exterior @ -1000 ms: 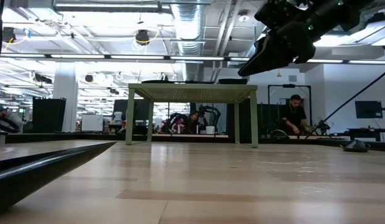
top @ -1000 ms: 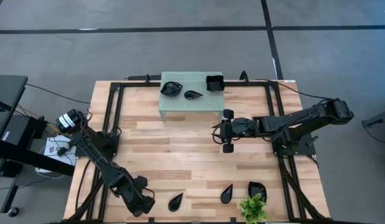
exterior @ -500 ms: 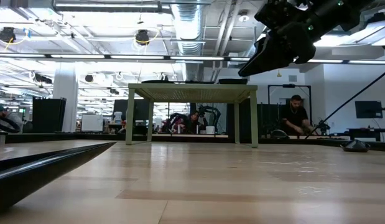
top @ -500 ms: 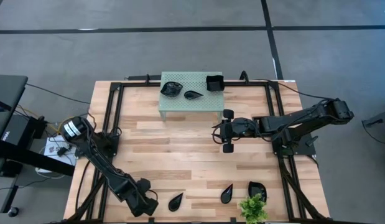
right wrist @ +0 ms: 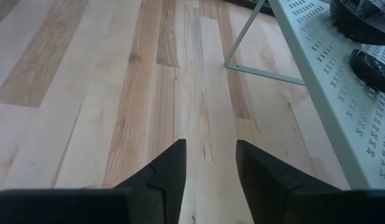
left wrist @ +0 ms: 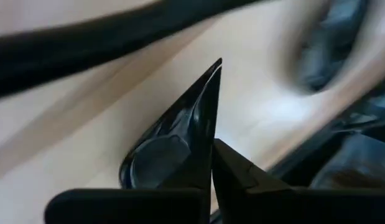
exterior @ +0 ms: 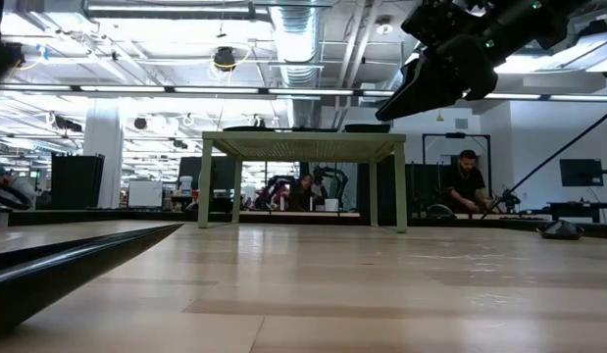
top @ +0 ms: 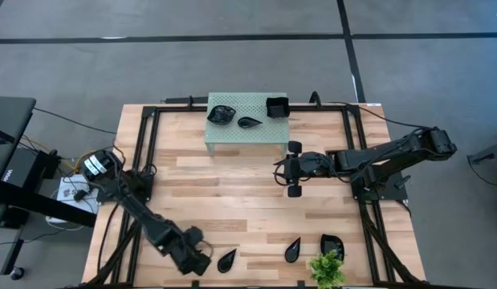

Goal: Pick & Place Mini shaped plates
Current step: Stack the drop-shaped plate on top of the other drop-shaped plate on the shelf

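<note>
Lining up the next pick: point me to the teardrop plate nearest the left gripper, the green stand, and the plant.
teardrop plate (top: 226, 259): high view, middle of its dark bowl.
green stand (top: 246, 135): high view, bare perforated top near its front edge.
plant (top: 327, 269): high view, centre of its leaves.

light: bright, even overhead | left wrist view — motion-blurred | shadows — soft

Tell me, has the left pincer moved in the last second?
Yes. In the high view the left pincer has slid along the table's near edge toward the teardrop plate, away from the table's left side, and is now right next to it.
</note>
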Robot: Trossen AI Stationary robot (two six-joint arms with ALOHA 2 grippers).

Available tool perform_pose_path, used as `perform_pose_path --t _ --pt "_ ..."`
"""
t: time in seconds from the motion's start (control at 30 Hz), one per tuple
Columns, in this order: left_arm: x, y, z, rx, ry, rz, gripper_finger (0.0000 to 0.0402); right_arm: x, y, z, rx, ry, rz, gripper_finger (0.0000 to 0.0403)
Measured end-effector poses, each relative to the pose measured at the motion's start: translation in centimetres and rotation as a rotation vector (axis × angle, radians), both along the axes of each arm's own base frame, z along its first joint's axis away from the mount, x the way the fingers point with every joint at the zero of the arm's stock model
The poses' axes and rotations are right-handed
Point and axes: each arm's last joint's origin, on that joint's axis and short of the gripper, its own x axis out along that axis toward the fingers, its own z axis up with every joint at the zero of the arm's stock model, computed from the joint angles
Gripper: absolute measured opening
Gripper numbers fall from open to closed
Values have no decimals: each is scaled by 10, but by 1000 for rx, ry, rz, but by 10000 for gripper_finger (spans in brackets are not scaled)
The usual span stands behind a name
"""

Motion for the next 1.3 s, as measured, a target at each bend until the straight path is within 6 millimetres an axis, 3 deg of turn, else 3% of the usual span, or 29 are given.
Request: perform_pose_path --t 0.17,0.27,0.47,0.57,0.73,0.87,1.1,1.3 --pt "51 16 36 59 -223 -213 4 0 0 1 0 -7 0 133" --pt "74 39 66 166 -323 -309 4 0 0 1 0 -8 0 135" --pt "85 104 123 480 -455 -364 4 0 0 1 0 -8 1 136" --pt "81 144 154 708 -537 -290 4 0 0 1 0 -7 0 134" --pt "80 200 195 1078 -648 -357 3 0 0 1 1 -8 0 133" --pt "97 242 195 1207 -636 -418 3 0 0 1 0 -8 0 133" --pt "120 307 156 1260 -409 -447 3 0 0 1 1 -9 0 133" --pt "135 323 136 1255 -384 -422 3 0 0 1 0 -7 0 134"
